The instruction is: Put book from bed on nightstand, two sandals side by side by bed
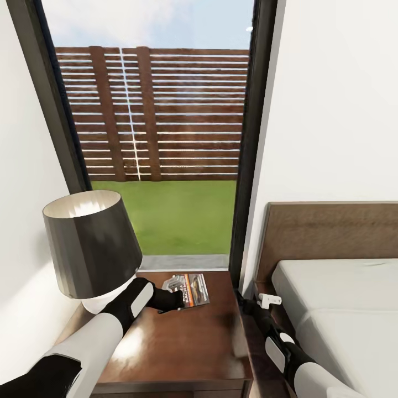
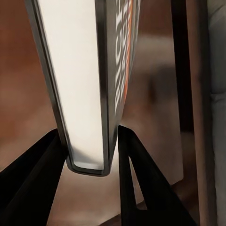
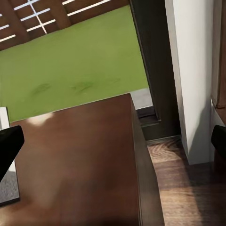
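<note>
My left gripper (image 1: 172, 298) is shut on the book (image 1: 190, 288), a thick hardcover with a dark cover and an orange band, low over the back of the nightstand (image 1: 182, 342). Whether the book touches the wood I cannot tell. In the left wrist view the book (image 2: 89, 84) stands edge-on between the two black fingers (image 2: 141, 183) of the left gripper (image 2: 89, 157). My right gripper (image 1: 266, 302) hangs open in the gap between the nightstand and the bed (image 1: 342, 309). The right wrist view looks along the open right gripper (image 3: 113, 141) at the nightstand top (image 3: 80, 165). The sandals are out of view.
A lamp with a dark shade (image 1: 88, 243) stands on the nightstand's left side, close beside my left forearm. Behind it is the tall dark-framed window (image 1: 249, 166) onto grass and a slatted fence. The bed's brown headboard (image 1: 331, 232) meets the white wall on the right.
</note>
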### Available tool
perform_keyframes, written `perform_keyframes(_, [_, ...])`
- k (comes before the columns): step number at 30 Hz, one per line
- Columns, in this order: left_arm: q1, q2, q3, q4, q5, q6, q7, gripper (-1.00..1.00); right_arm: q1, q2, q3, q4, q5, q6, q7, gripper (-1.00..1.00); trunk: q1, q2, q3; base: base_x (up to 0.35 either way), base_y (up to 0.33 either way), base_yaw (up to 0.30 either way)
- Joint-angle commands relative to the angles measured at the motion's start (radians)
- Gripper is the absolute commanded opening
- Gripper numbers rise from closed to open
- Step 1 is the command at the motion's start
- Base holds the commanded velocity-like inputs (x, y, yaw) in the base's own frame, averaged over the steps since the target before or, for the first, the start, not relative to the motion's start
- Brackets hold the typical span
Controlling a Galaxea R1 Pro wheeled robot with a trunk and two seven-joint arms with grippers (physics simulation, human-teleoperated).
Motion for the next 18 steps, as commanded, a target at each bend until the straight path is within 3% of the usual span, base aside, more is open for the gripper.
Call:
perform_keyframes(1, [-0.001, 0.000, -0.002, -0.001, -0.005, 0.002, -0.005, -1.00, -0.001, 0.001, -0.006, 0.001, -0.009, -0.001, 0.010, 1.00, 0.000, 0.000, -0.001, 0.000, 0.000, 0.000])
perform_keyframes(18, [-0.001, 0.000, -0.002, -0.001, -0.007, -0.001, 0.002, -1.00, -0.001, 0.001, -0.006, 0.001, -0.008, -0.001, 0.010, 1.00, 0.000, 0.000, -0.001, 0.000, 0.000, 0.000])
